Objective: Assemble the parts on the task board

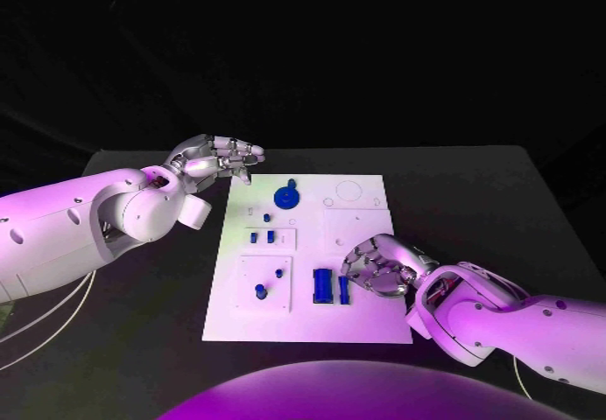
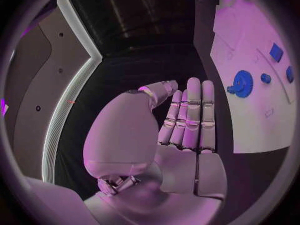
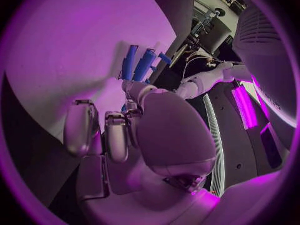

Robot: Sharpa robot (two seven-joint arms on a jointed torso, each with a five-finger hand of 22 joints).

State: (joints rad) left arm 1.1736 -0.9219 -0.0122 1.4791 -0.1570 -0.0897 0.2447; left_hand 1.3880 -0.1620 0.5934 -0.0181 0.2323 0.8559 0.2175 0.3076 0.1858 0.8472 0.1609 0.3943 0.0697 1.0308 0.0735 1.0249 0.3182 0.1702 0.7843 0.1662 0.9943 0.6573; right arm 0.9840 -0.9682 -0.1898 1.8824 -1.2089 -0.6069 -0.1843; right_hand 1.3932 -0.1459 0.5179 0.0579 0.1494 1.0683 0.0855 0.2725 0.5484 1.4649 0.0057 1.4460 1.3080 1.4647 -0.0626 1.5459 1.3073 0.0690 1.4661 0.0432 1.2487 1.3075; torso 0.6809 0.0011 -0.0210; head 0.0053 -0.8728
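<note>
right hand (image 1: pixel 383 267): near right part of the white board, fingers curled in, tips just beside two upright blue bars; whether it grips anything cannot be told. in the right wrist view the hand (image 3: pixel 134 130) sits over the board with the bars past its fingertips.
blue bars (image 1: pixel 331 286): two long pieces side by side on the near middle of the board, left of the right hand; seen too at (image 3: pixel 139 63).
small blue pegs (image 1: pixel 262 291): near left part of the board, on a raised square.
blue blocks (image 1: pixel 262 236): two little pieces in a square further up the left side.
board (image 1: pixel 360 328): white plate in the middle of the black table (image 1: pixel 480 192).
blue gear (image 1: pixel 288 197): far part of the board, left of centre; also at (image 2: pixel 241 81).
left hand (image 1: pixel 217 160): off the board's far left corner, above the table, fingers together and bent, holding nothing; its palm (image 2: pixel 181 130) lies flat in the left wrist view.
</note>
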